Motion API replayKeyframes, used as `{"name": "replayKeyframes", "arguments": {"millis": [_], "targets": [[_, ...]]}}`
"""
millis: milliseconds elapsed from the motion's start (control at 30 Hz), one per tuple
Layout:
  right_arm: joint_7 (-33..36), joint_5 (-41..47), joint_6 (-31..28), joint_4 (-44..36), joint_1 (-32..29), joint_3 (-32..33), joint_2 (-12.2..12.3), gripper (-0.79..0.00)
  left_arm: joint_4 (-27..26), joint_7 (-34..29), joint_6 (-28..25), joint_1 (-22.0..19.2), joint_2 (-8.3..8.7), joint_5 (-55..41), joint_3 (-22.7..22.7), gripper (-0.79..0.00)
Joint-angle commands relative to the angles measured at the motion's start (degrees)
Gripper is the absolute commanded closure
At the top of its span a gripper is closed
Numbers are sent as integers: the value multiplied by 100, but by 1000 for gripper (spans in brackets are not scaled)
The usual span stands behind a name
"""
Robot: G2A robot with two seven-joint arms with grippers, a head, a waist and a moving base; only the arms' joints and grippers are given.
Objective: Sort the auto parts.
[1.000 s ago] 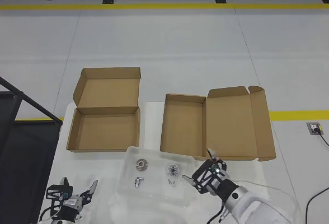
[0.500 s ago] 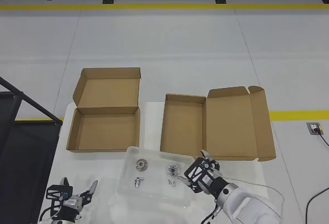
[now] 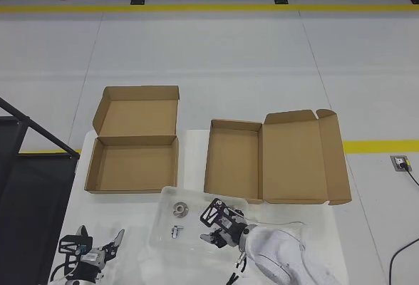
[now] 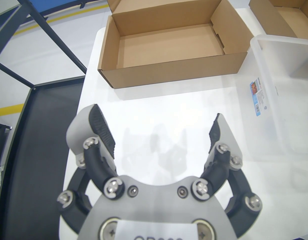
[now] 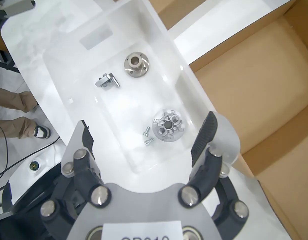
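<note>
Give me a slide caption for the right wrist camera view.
Open right gripper over the clear bin of loose metal parts, cardboard box alongside.

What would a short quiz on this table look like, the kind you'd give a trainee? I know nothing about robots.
1. True or false: the left cardboard box and the right cardboard box are both empty.
2. Where do the metal parts lie? A: in the clear plastic bin; B: in the left cardboard box; C: in the right cardboard box.
3. Fill in: the jaws of the right arm, above the bin, stand ____.
Key: 1 true; 2 A; 3 open, holding nothing.
</note>
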Motion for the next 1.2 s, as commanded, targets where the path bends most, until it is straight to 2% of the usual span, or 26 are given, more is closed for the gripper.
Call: {"name": "replayKeyframes", "arguments": {"millis": [0, 300, 700, 1000, 1033, 1067, 1100, 1167], "targets": [[175, 287, 134, 296, 186, -110, -70, -785, 0, 0, 0, 0, 0, 0, 0, -785], [458, 268, 568, 852, 525, -344, -221, -785, 0, 0, 0, 0, 0, 0, 0, -785], [675, 98, 738, 1370, 897, -707, -426, -767, 0, 0, 0, 0, 0, 0, 0, -785], [872, -196, 1050, 1826, 1175, -926, -598, -465, 0, 0, 0, 0, 0, 0, 0, -785], [867, -189, 1054, 1870, 1193, -932, -614, -397, 0, 0, 0, 0, 0, 0, 0, -785], [875, -203, 1073, 1917, 1212, -933, -628, -372, 0, 0, 0, 0, 0, 0, 0, -785], [897, -248, 1104, 1947, 1231, -941, -640, -283, 0, 0, 0, 0, 0, 0, 0, -785], [914, -286, 1146, 1963, 1244, -948, -665, -163, 0, 0, 0, 0, 0, 0, 0, -785]]}}
